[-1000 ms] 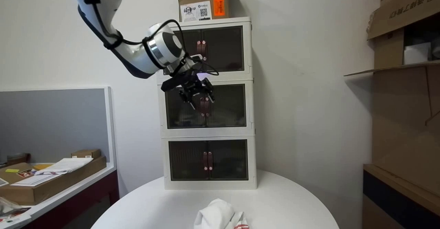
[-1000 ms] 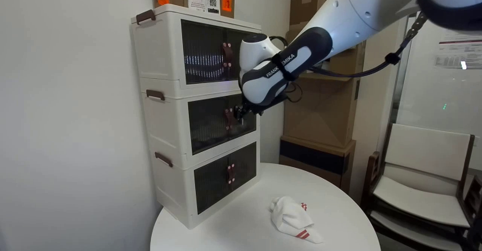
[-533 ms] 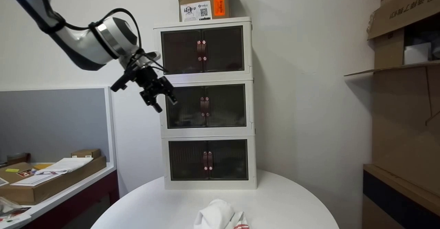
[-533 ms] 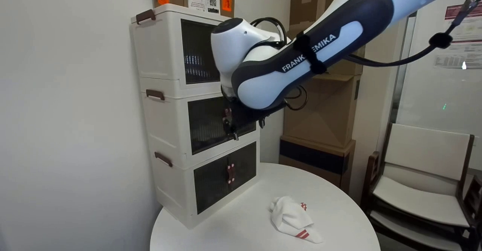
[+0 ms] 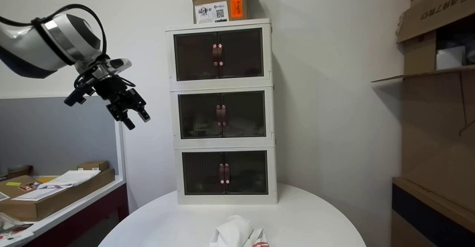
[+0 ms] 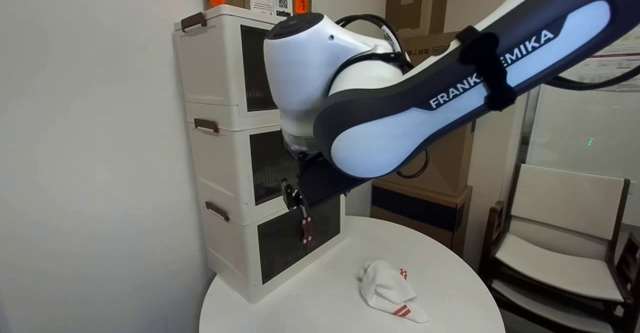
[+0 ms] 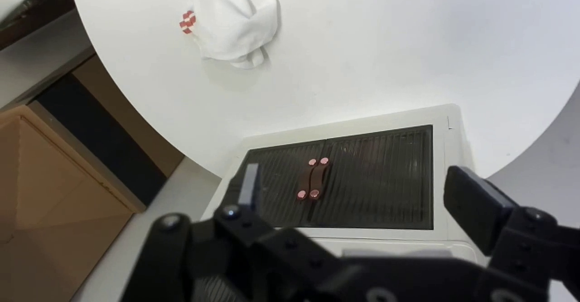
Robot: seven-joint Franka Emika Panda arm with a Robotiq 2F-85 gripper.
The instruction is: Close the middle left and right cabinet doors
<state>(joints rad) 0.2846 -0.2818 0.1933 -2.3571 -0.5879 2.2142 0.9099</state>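
Your tool [image 5: 137, 120] hung spread, empty; middle cabinet doors [image 5: 223, 115], seemingly closed, lay well rightward in exterior view.

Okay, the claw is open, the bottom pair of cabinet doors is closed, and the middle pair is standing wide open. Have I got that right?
Not quite: the middle cabinet doors aren't wide open; they look closed, meeting at the centre, in an exterior view. The claw is open and the bottom pair closed, as you say.
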